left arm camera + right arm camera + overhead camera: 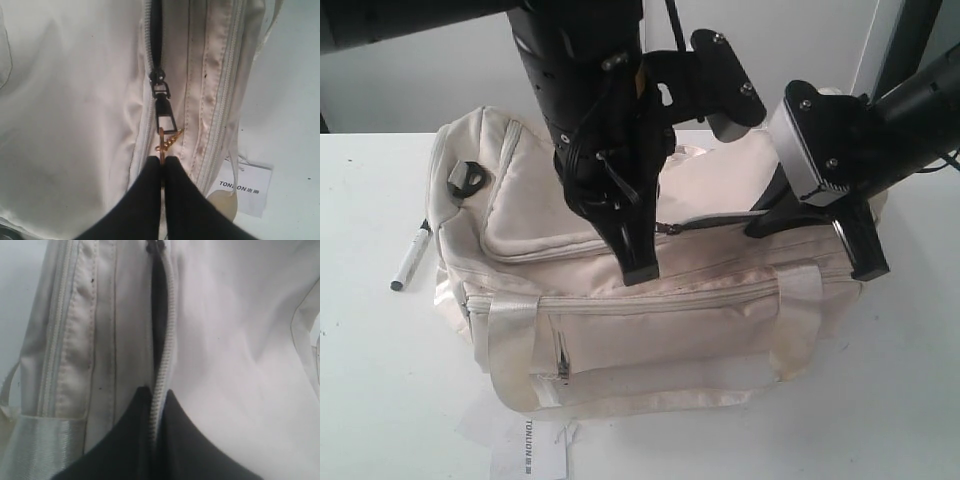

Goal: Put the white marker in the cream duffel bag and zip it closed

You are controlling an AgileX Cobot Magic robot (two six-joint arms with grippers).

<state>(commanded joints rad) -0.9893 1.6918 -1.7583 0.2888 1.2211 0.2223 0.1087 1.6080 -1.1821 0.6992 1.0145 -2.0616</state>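
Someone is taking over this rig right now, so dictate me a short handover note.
Left gripper: shut on the zip pull of the cream duffel bag.
Right gripper: shut on the bag's zip edge.
White marker: lying on the table, left of the bag in the exterior view and not inside it.
Done: top zip is partly open.
Left: put the marker in, then zip the bag closed.
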